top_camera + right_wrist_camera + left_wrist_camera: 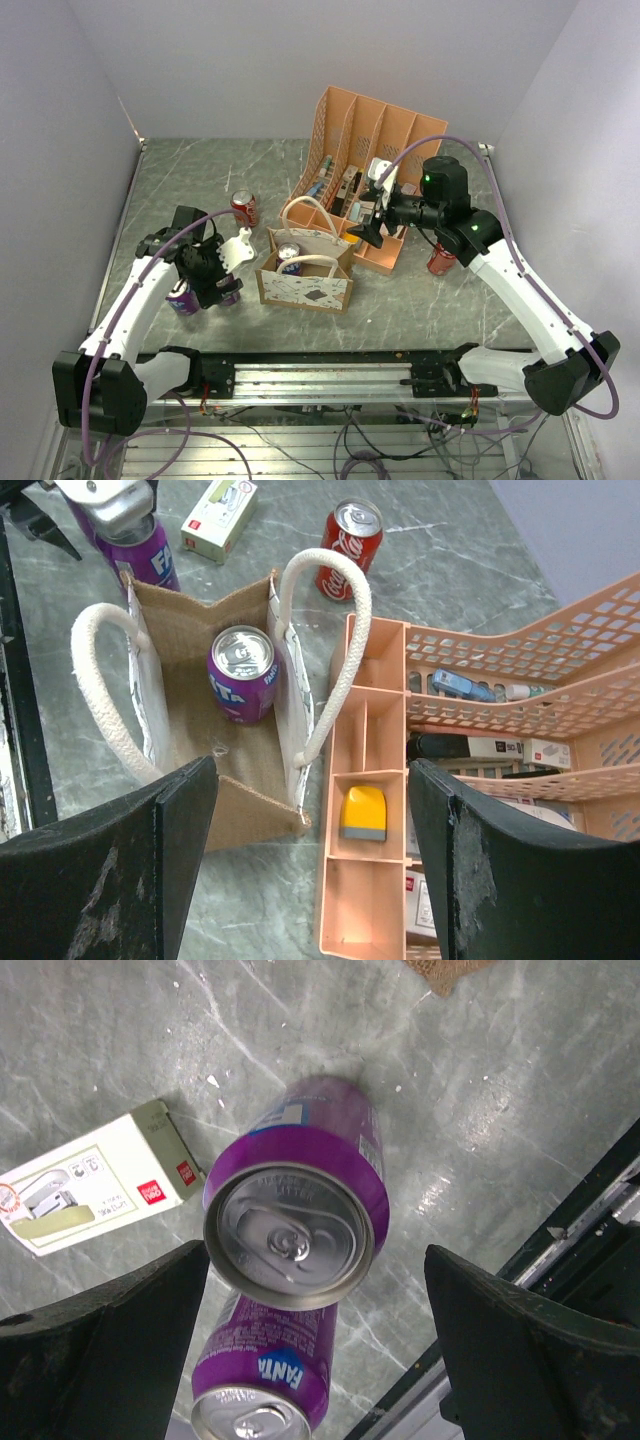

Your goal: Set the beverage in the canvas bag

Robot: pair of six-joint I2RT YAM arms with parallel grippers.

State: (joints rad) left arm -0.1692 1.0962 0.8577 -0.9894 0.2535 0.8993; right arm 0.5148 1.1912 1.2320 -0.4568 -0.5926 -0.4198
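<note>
The canvas bag [305, 290] stands in the middle of the table with its white handles up. One purple Fanta can [289, 260] stands inside it, also seen in the right wrist view [240, 670] inside the bag [195, 610]. My left gripper [214, 285] is open and hovers over two more purple cans [180, 298] left of the bag. In the left wrist view the nearer can [295, 1215] sits between and beyond the open fingers [100, 1350], with the second can [268, 1375] beside it. My right gripper [369, 226] is open and empty, above the bag's right end and the rack.
An orange file rack [378, 150] stands behind the bag, with a yellow item [363, 812] in its front tray. One red cola can [243, 207] stands at back left, another [440, 260] at the right. A small white box [90, 1185] lies near the purple cans.
</note>
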